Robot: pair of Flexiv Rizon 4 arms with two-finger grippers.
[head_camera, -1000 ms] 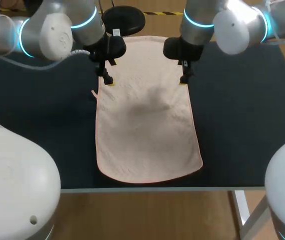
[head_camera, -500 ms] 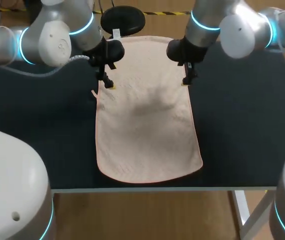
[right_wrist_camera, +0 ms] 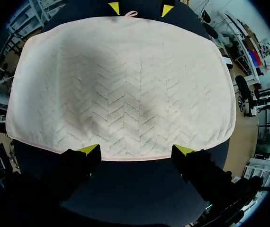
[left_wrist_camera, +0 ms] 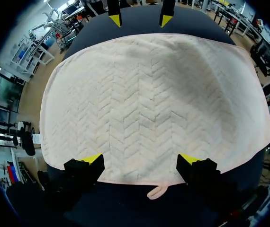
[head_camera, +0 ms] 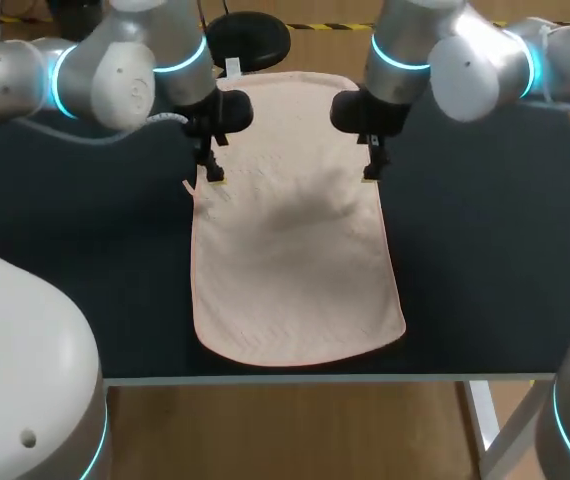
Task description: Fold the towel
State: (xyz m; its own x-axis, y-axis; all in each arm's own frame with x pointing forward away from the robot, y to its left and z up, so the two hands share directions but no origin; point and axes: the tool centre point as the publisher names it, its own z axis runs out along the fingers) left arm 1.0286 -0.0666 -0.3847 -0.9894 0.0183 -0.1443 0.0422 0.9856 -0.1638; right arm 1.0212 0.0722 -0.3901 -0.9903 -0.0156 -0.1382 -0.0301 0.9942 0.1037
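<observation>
One pale cream towel (head_camera: pixel 290 250) lies spread flat along the middle of a dark bench (head_camera: pixel 485 250). Its long sides run away from the robot, and its near end, with rounded corners, lies close to the bench's near edge. A thin pinkish hem runs around it, and the weave shows a herringbone pattern. There is a slight rumple in the cloth between the two grippers. One small hanging loop (head_camera: pixel 188 186) sticks out from the left long edge.

The cloth looks soft, light and limp. It would likely sag and drape once lifted rather than hold its shape, so it is best pinched at the hem or corners, both sides together, to keep the fold even.

Two grippers are at the towel. The left gripper (head_camera: pixel 212 175) hangs over the left long edge, toward the far end and just beside the loop. In its own wrist view its two yellow-tipped fingers (left_wrist_camera: pixel 93 159) are spread wide along the hem and hold nothing. The right gripper (head_camera: pixel 370 172) is directly opposite, over the right long edge. Its fingers (right_wrist_camera: pixel 90 149) are likewise wide apart above the hem, with nothing between them. No tip touches the cloth.

Judging by the flat cloth, no fold has been made yet.
</observation>
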